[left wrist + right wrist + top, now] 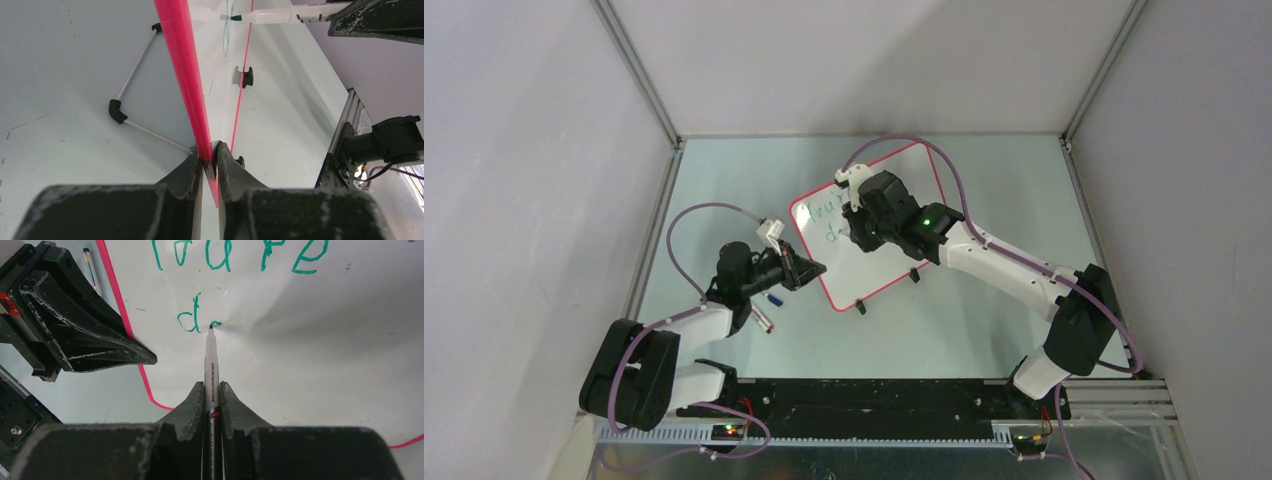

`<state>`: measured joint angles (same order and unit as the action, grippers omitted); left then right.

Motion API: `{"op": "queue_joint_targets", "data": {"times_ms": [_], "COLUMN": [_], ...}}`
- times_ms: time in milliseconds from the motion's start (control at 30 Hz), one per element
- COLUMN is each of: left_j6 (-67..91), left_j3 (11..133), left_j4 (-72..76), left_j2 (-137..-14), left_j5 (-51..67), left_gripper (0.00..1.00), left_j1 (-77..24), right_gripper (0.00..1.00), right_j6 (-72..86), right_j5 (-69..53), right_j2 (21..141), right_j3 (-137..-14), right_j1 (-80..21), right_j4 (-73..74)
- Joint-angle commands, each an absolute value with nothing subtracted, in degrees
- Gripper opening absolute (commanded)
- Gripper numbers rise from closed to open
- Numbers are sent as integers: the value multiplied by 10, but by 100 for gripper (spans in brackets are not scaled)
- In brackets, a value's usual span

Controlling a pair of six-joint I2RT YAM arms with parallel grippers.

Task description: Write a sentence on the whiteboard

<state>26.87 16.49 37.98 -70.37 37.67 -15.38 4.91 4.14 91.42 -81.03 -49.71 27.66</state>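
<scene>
1. Whiteboard (869, 272): stood mid-table (984, 180) between the two arms, set askew; red-pink rim, two black clip feet (861, 307) on its near edge.
2. Left gripper (210, 154): fingers pinched tight on the board's left rim.
3. Right gripper (212, 390): clamped on a white marker (210, 357), poised over the board.
4. Marker tip: touched the board surface at the second line of writing.
5. Green handwriting (225, 255): one line near the top edge; beneath it a "d" and a partial stroke.
</scene>
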Motion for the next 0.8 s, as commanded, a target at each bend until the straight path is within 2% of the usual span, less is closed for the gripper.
{"op": "queue_joint_targets", "data": {"times_ms": [0, 767], "left_j6": [217, 218], "left_j3": [167, 168], "left_j4": [346, 346], "left_j2": [-705, -706], "left_j5": [337, 338], "left_gripper": [7, 7], "left_j1": [-154, -154], "right_gripper": [0, 0], "right_j6": [45, 43], "right_j5": [39, 79], "right_j2": [914, 910], "right_j3": [-817, -817], "right_j1": [-499, -493], "right_j4": [280, 272]}}
